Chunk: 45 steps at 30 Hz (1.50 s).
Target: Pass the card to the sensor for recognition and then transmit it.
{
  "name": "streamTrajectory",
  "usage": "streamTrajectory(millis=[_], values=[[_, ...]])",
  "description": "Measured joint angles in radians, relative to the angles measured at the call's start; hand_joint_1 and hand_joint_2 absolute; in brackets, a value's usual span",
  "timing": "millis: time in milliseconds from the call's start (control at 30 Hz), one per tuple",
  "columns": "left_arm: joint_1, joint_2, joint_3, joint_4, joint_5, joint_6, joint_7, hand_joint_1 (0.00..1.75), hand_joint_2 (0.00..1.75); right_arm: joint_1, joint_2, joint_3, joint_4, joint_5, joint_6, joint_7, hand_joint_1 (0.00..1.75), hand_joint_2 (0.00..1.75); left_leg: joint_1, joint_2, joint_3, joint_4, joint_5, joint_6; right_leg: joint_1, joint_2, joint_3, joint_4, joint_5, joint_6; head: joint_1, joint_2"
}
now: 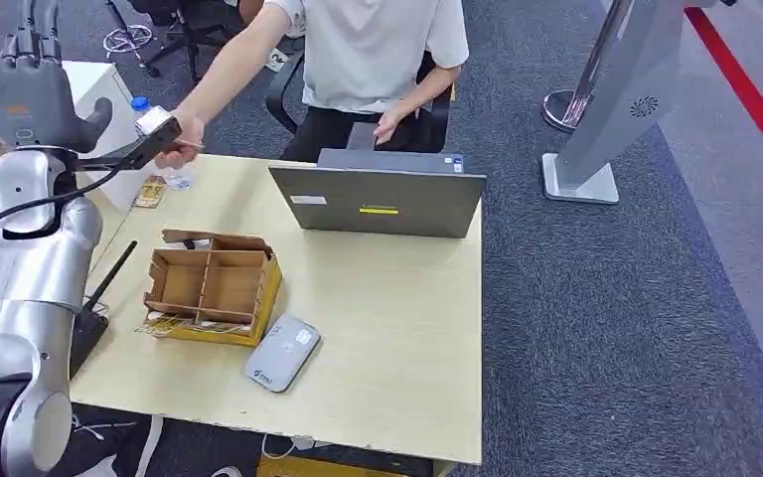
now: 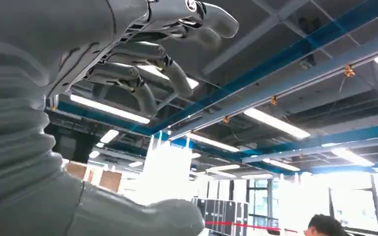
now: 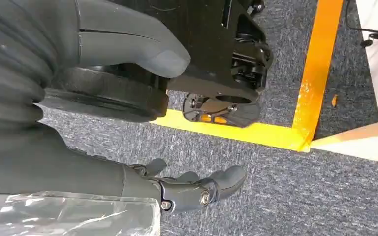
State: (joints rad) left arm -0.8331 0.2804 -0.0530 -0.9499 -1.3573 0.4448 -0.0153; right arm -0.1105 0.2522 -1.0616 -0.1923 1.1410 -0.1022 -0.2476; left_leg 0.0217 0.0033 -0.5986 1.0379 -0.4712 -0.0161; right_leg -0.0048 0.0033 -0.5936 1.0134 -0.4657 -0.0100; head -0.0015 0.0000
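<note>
Left hand (image 1: 35, 94) raised at 10 o'clock, fingers apart, holding nothing; right hand (image 3: 197, 189) hangs over carpet (image 3: 285, 196), fingers loosely spread; card can't be made out.

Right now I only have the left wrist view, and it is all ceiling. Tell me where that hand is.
Observer: The left hand is raised off the left side of the table; a person's hand reaches toward it.
Operator: Report the sensor.
Observer: The grey sensor lies flat near the table's front edge, beside the divided cardboard box.
Operator: Now the right hand.
Observer: The right hand hangs over carpet near yellow tape, holding nothing.
</note>
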Motion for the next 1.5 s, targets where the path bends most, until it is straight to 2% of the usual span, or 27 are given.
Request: streamTrajectory(millis=[133, 300, 400, 567, 667, 833, 1067, 1200, 1333, 1500], values=[[0.060, -0.021, -0.007, -0.096, 0.034, -0.067, -0.010, 0.00, 1.75, 0.000, 0.000, 0.000, 0.000, -0.020, -0.008, -0.010, 0.00, 1.75, 0.000, 0.000, 0.000, 0.000, 0.000, 0.000, 0.000, 0.000, 0.000, 0.000, 0.000, 0.000, 0.000, 0.000], [0.195, -0.044, -0.068, -0.296, 0.043, -0.162, -0.011, 0.00, 1.75, 0.002, 0.000, -0.010, 0.000, -0.055, -0.018, -0.029, 0.00, 1.75, -0.001, 0.000, 0.000, 0.000, -0.001, 0.001, -0.001, 0.000, 0.000, -0.001, -0.001, 0.001, 0.000, 0.000], [0.301, -0.049, -0.135, -0.447, 0.013, -0.209, 0.005, 0.00, 1.75, 0.004, 0.000, -0.027, 0.000, -0.079, -0.025, -0.039, 0.00, 1.75, -0.001, 0.001, -0.001, 0.000, -0.003, 0.001, -0.001, 0.000, 0.000, -0.001, -0.001, 0.002, 0.000, 0.000], [0.472, -0.048, -0.256, -0.631, -0.058, -0.262, 0.025, 0.00, 1.75, 0.007, 0.001, -0.060, 0.000, -0.121, -0.036, -0.052, 0.00, 1.75, -0.001, 0.002, 0.000, 0.000, -0.004, 0.001, -0.001, 0.002, 0.000, -0.001, -0.002, 0.003, 0.000, 0.000], [0.575, -0.042, -0.337, -0.708, -0.077, -0.275, 0.037, 0.00, 1.75, 0.007, 0.001, -0.081, 0.000, -0.142, -0.043, -0.060, 0.00, 1.75, -0.001, 0.002, -0.001, 0.000, -0.005, 0.002, -0.001, 0.002, 0.000, -0.002, -0.003, 0.003, 0.000, 0.000], [0.676, -0.029, -0.412, -0.758, -0.058, -0.315, 0.050, 0.00, 1.75, 0.008, 0.001, -0.110, -0.001, -0.163, -0.045, -0.073, 0.00, 1.75, -0.001, 0.002, 0.000, 0.000, -0.005, 0.002, -0.001, 0.002, 0.000, -0.002, -0.003, 0.004, 0.000, 0.000], [0.752, -0.014, -0.442, -0.763, -0.046, -0.333, 0.064, 0.00, 1.75, 0.008, 0.001, -0.130, -0.001, -0.172, -0.045, -0.074, 0.00, 1.75, -0.001, 0.001, -0.001, 0.000, -0.005, 0.002, -0.001, 0.001, 0.000, -0.002, -0.003, 0.004, 0.000, 0.000], [0.760, -0.011, -0.446, -0.768, -0.045, -0.335, 0.066, 0.00, 1.75, 0.008, 0.001, -0.136, -0.001, -0.173, -0.045, -0.074, 0.00, 1.75, -0.001, 0.001, -0.001, 0.000, -0.005, 0.002, -0.001, 0.001, 0.000, -0.002, -0.003, 0.004, 0.000, 0.000], [0.791, -0.014, -0.445, -0.767, -0.016, -0.342, 0.093, 0.00, 1.75, 0.008, 0.001, -0.142, -0.001, -0.173, -0.047, -0.074, 0.00, 1.75, -0.001, 0.001, -0.001, 0.000, -0.005, 0.002, -0.001, 0.001, 0.000, -0.002, -0.003, 0.004, 0.000, 0.000], [0.850, -0.027, -0.394, -0.763, 0.008, -0.330, 0.117, 0.00, 1.75, 0.008, 0.001, -0.145, -0.001, -0.171, -0.049, -0.069, 0.00, 1.75, -0.001, 0.001, -0.001, 0.000, -0.006, 0.002, -0.001, 0.001, 0.000, -0.002, -0.004, 0.004, 0.000, 0.000]])
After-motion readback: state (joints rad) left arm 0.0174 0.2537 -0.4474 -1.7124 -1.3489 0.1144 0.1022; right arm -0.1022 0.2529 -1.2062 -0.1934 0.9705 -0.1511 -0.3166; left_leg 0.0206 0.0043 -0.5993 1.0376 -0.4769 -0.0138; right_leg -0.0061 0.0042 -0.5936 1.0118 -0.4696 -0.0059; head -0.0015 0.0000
